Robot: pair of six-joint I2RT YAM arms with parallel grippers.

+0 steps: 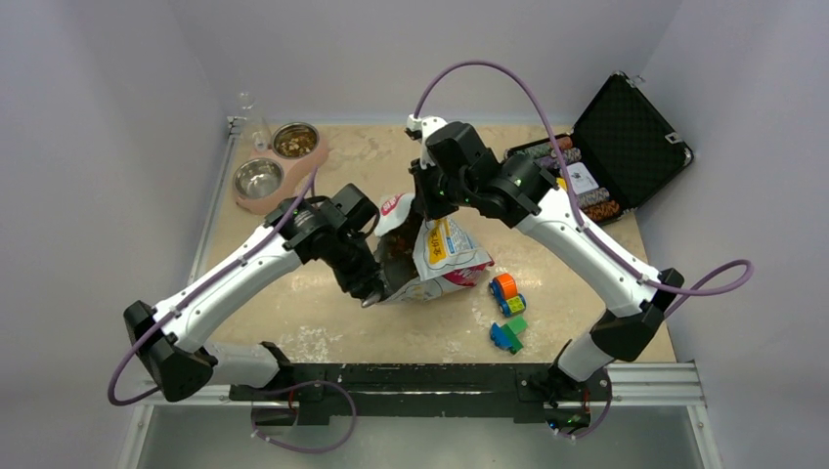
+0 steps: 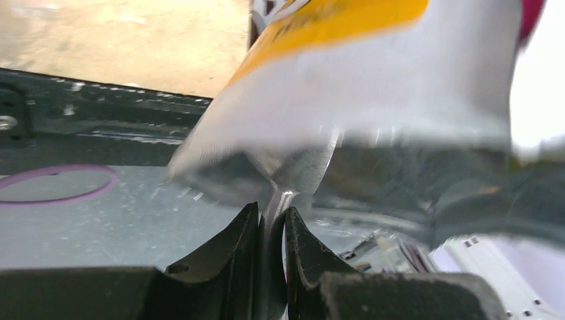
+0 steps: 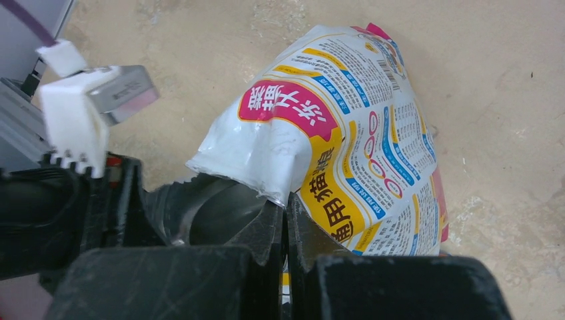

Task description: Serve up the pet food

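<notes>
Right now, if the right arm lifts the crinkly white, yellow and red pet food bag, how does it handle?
Probably floppy: the bag creases and folds where the right gripper pinches its thin top edge. Likely bottom-heavy: brown kibble shows through the open mouth, so it may sag or spill if tilted. Glossy film could slip.

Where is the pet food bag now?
The bag lies mid-table in the top view, right gripper pinching its top edge, left gripper at its mouth, toy blocks to its right.
</notes>
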